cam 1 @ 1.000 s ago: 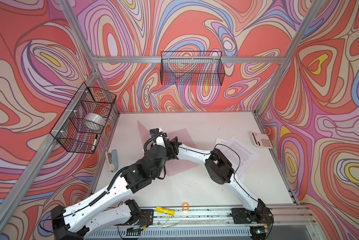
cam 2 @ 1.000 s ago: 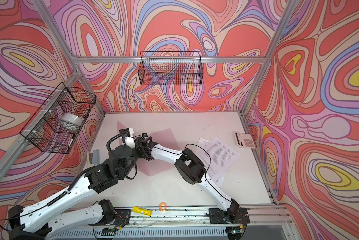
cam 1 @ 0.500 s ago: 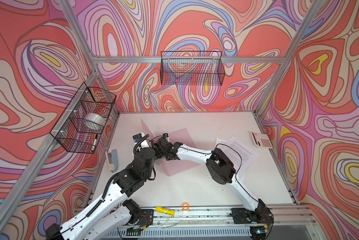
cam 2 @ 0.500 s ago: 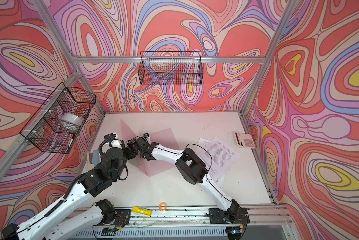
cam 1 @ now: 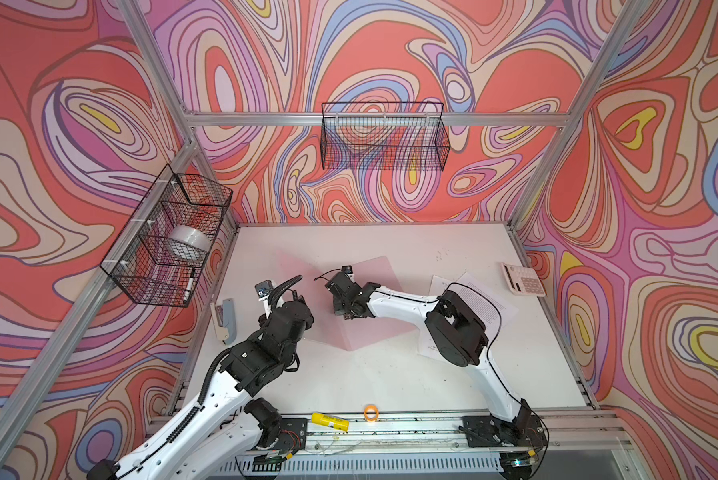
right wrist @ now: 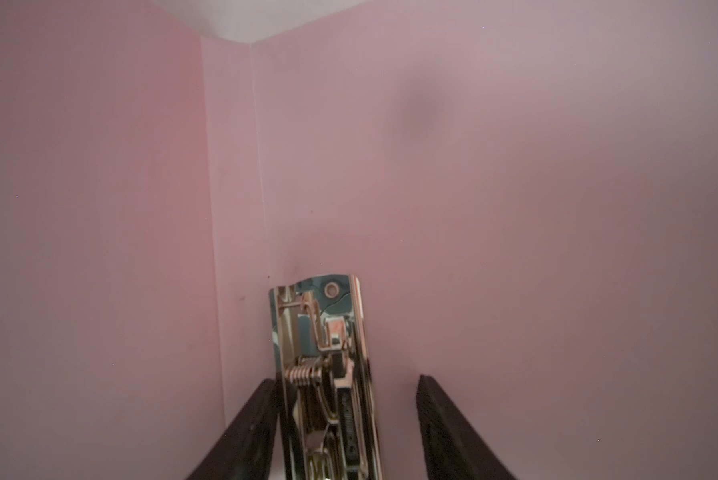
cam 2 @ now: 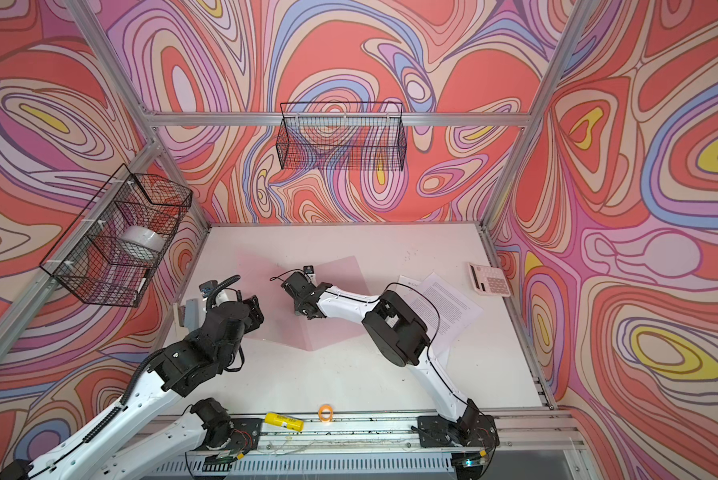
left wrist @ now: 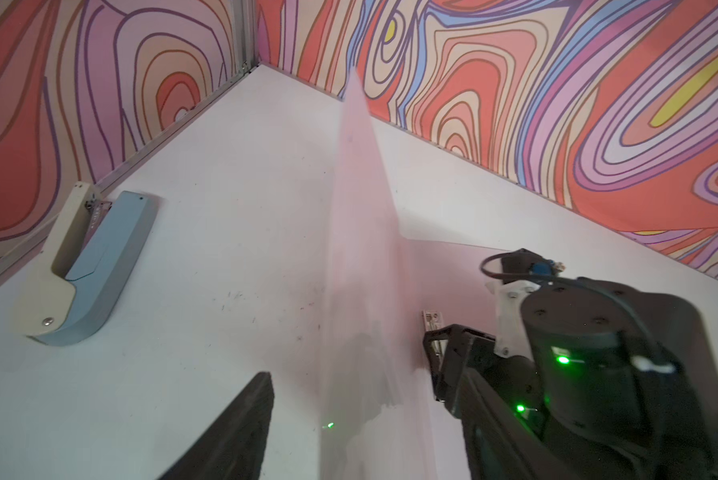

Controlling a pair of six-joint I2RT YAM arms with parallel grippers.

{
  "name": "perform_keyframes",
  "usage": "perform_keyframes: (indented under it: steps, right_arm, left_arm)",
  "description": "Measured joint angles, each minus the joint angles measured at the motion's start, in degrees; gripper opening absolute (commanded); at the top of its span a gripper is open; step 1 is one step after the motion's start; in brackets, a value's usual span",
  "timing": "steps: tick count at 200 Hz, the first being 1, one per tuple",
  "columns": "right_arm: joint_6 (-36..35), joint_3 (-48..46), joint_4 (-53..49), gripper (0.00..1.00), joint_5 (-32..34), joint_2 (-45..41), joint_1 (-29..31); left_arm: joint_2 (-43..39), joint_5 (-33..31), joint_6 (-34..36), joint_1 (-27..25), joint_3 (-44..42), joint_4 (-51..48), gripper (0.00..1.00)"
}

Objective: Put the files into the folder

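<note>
The pale pink folder [cam 1: 373,332] lies open at the table's middle. Its left cover [left wrist: 361,208] stands up, thin and blurred. My right gripper [right wrist: 346,378] is open over the spine, its fingers astride the silver clip [right wrist: 324,332]; one finger is beside the clip, the other stands apart. In both top views it sits low over the folder [cam 2: 332,336]. My left gripper [left wrist: 359,386] is open just left of the folder, the raised cover between its fingers [left wrist: 240,428]. The files [cam 1: 473,299] lie on the table at the right, partly under the right arm.
A pink-and-white calculator [cam 1: 523,279] lies at the right edge. A grey-blue stapler [cam 1: 226,322] rests by the left wall. A yellow tube [cam 1: 330,420] and an orange ring [cam 1: 371,412] sit on the front rail. Wire baskets [cam 1: 384,141] hang on the walls.
My left arm has drawn back to the left, away from the folder's spine. The right gripper has stayed at the clip.
</note>
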Motion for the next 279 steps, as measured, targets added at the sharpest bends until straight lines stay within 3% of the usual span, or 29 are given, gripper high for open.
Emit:
perform_keyframes:
  steps: [48,98,123,201,249,279]
  right_arm:
    - [0.96,-11.17,6.64,0.55,-7.65,-6.86,-1.75]
    - [1.84,-12.94,9.84,0.55,-11.93,-7.61,-1.44]
    - [2.05,-13.2,10.58,0.55,-12.68,-7.61,-1.53]
    - [4.02,-19.06,15.93,0.55,-15.45,-10.32,-5.01]
    - [4.31,-19.41,16.26,0.55,-16.28,-10.51,-5.44]
    - [4.46,-19.3,16.2,0.55,-17.14,-10.51,-5.53]
  left_arm:
    - [6.93,0.92,-2.05,4.22,0.0,-3.34,0.7]
    - [16.26,5.73,-2.45,12.48,0.0,-2.56,0.71]
    - [20.39,6.69,-1.33,15.91,-0.02,-0.87,0.76]
    - [37.44,6.88,2.95,18.95,4.7,1.84,0.8]
    - [40.98,7.82,6.1,21.64,5.25,4.24,0.83]
    - [47.56,9.18,6.86,25.18,9.86,3.87,0.84]
